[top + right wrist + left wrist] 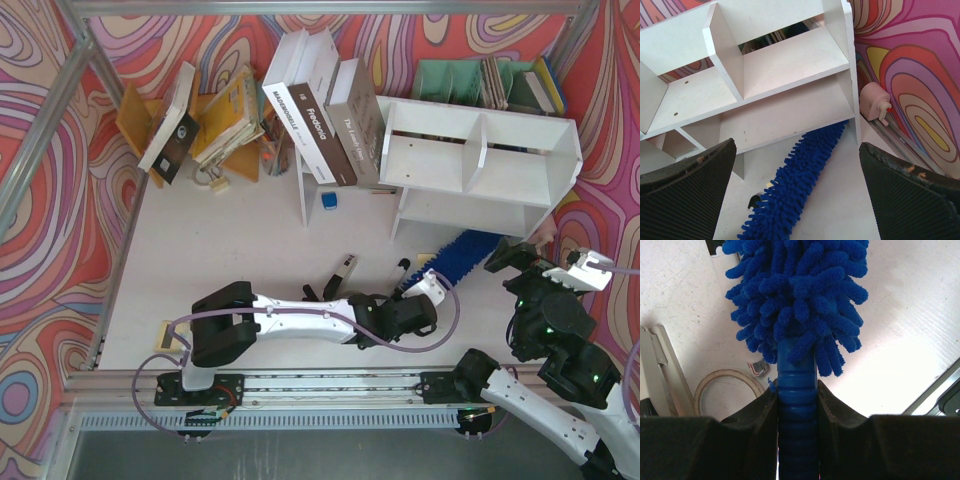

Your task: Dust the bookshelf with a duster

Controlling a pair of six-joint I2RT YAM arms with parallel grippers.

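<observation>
The duster (468, 251) is held over the white table (250, 240). Its shaggy blue head slants away from the arms, and the far tip is tucked under the bottom board of the bookshelf (480, 160), just beside the shelf's right end panel. The ribbed blue handle points back toward the left arm. The left gripper (797, 395) is clamped on this handle, one black finger pressed to each side just below the first strands. The bookshelf stands on its side panels, so a low gap opens along its front edge where the head goes in. Its two compartments, split by an upright divider, face the arms. To the right, the patterned wall stands close to the end panel, with only a narrow strip of table and a small pink object (874, 102) between them. To the left of the head, a broader stretch of table shows. A roll of tape (727, 390) lies near the handle, with a grey stapler-like tool (662, 370) just beyond it. The right gripper (550, 265) hangs above the shelf's right front corner, its fingers spread wide apart and touching nothing.
</observation>
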